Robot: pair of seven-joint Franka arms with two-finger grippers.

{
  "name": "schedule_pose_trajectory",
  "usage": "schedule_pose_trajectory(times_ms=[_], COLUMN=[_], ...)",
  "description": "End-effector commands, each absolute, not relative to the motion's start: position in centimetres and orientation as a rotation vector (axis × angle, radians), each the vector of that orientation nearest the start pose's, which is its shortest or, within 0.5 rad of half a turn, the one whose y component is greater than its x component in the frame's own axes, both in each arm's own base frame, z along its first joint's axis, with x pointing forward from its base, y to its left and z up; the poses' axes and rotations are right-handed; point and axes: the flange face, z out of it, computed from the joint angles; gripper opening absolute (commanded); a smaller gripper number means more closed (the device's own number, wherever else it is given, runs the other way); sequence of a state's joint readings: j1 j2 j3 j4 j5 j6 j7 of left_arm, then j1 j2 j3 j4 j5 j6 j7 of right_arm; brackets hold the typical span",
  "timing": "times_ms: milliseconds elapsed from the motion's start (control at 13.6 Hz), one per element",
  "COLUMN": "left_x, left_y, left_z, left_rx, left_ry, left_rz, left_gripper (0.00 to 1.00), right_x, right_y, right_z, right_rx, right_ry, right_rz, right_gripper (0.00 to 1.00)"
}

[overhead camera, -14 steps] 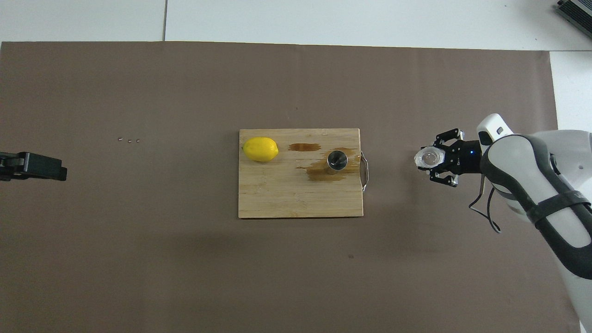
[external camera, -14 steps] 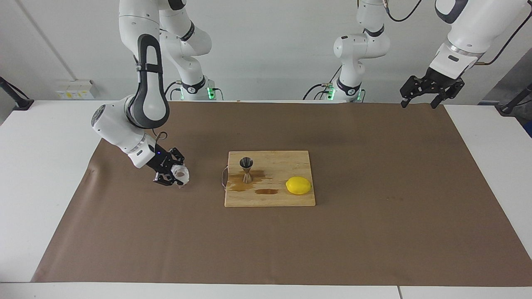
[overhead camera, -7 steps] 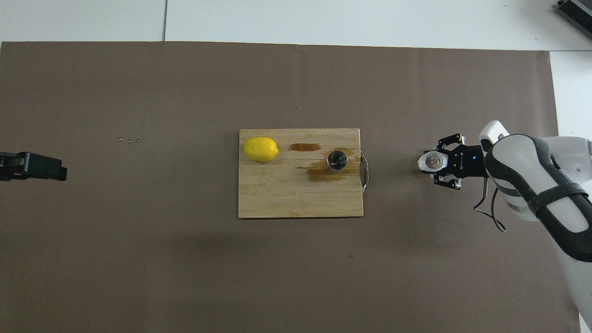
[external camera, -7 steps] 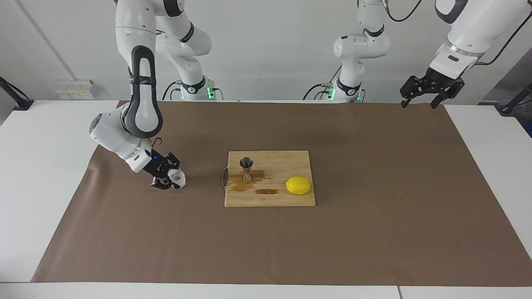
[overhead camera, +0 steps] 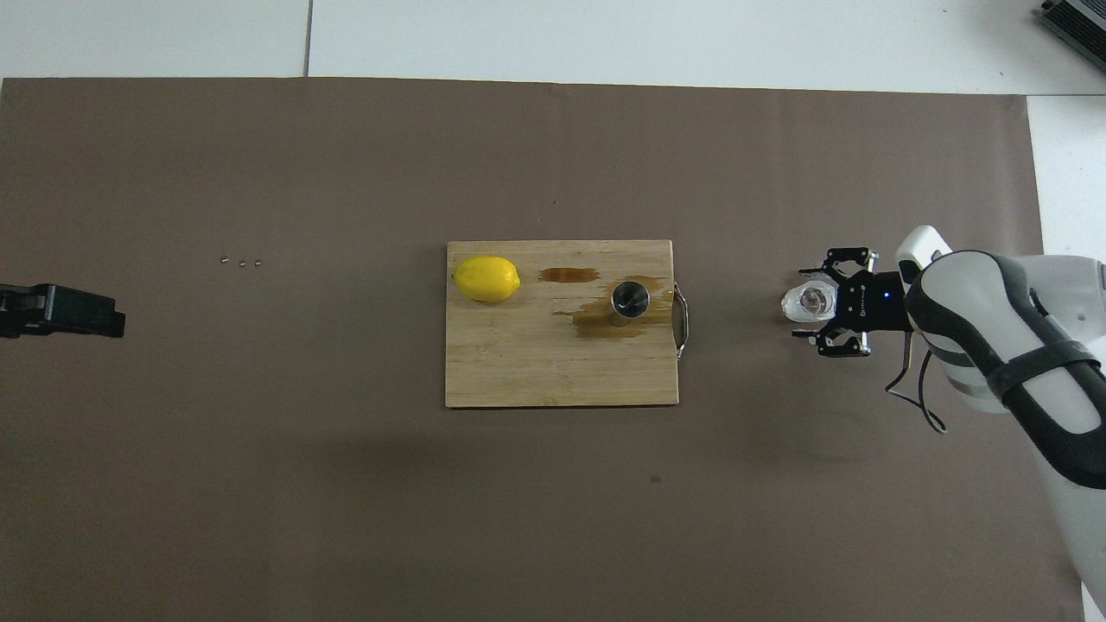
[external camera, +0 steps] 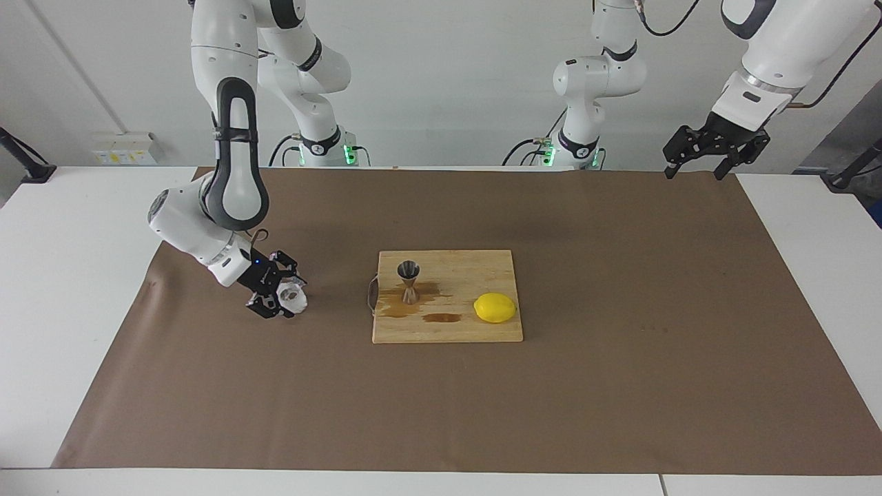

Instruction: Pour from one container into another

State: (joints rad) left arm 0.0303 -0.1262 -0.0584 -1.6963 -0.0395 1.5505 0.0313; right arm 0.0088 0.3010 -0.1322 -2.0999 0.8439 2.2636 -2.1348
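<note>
The squat clear glass cup (external camera: 294, 299) (overhead camera: 808, 301) stands upright on the brown paper, toward the right arm's end of the table and apart from the cutting board. My right gripper (external camera: 281, 299) (overhead camera: 819, 303) is low around it, open, with a finger on either side of the cup. The steel hourglass jigger (external camera: 408, 281) (overhead camera: 630, 299) stands upright on the wooden cutting board (external camera: 475, 272) (overhead camera: 518, 363), in a brown wet patch. My left gripper (external camera: 694, 172) (overhead camera: 60, 311) waits open, raised over the edge of the paper at the left arm's end.
A yellow lemon (external camera: 495, 307) (overhead camera: 486, 278) lies on the board, beside the jigger toward the left arm's end. Brown spill stains (external camera: 441, 317) mark the board. The board's metal handle (overhead camera: 682, 321) faces the cup. Tiny specks (overhead camera: 240, 262) lie on the paper.
My right gripper came down a little with the cup, set it on the paper and opened its fingers. The left arm has not moved.
</note>
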Motion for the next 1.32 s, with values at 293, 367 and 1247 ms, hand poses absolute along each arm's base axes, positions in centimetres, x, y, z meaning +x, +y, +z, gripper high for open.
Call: schedule_pose_trajectory(times_ms=[293,367,1247], left_x=[50.9,50.9,50.9], left_y=[-2.0,-2.0,-2.0], left_z=[63.2,63.2,63.3], left_rx=[-3.185,-3.185,-3.185], left_ry=[0.096,0.096,0.096], left_rz=[0.049,0.049,0.046], left_gripper=[1.00,1.00,1.00], right_x=[56.4,56.1,56.0], right_y=[-4.7,-4.7,-0.6], right_z=[32.8,34.9,41.1], right_rx=[-2.069,-2.105,-2.734], right_ry=[-1.738,-1.721,-1.014], right_rz=[-0.637,-0.595,-0.083], right_gripper=[1.00,1.00,1.00])
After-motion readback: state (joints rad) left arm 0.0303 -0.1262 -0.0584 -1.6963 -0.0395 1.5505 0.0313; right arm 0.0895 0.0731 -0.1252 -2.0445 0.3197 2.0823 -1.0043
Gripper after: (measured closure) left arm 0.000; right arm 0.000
